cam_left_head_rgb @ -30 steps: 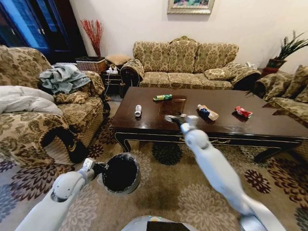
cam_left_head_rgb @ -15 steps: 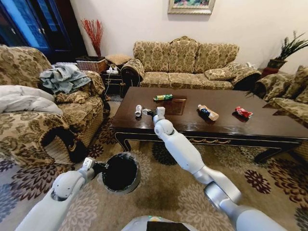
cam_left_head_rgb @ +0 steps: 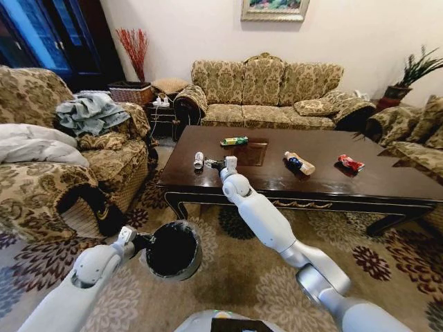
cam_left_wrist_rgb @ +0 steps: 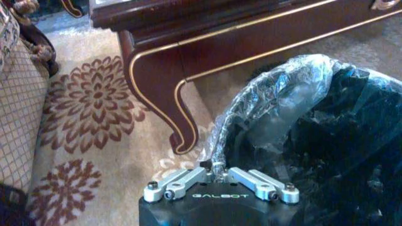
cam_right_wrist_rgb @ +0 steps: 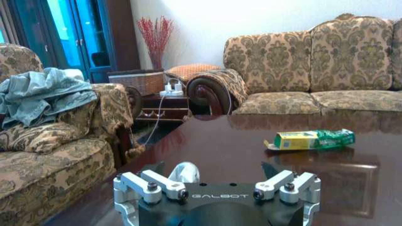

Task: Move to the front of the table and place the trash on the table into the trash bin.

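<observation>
- Black, and lined with clear crinkled plastic, the trash bin (cam_left_head_rgb: pixel 174 249) is hanging just above the patterned carpet (cam_left_head_rgb: pixel 263 277), in front of the table's near left corner. The left gripper (cam_left_head_rgb: pixel 142 242) is clamping its fingers (cam_left_wrist_rgb: pixel 179 181) shut on the bin's rim.
- Dark, glossy wood is forming the table (cam_left_head_rgb: pixel 325 187), which is standing between the robot and the sofa (cam_left_head_rgb: pixel 266 90).
- Near the table's left end, the silver can (cam_left_head_rgb: pixel 199 160) is lying on its side. The right gripper (cam_left_head_rgb: pixel 214 164) is hovering just beside it with its jaws spread wide and nothing between them; in the right wrist view the can (cam_right_wrist_rgb: pixel 185 173) is sitting close to one finger, and I cannot tell whether they are touching.
- Farther back, the green packet (cam_left_head_rgb: pixel 234 140) is lying flat beside the table's square inlay.
- To the right, the small bottle (cam_left_head_rgb: pixel 298 162) is lying on its side.
- Farthest right, the red wrapper (cam_left_head_rgb: pixel 349 162) is resting crumpled on the tabletop.
</observation>
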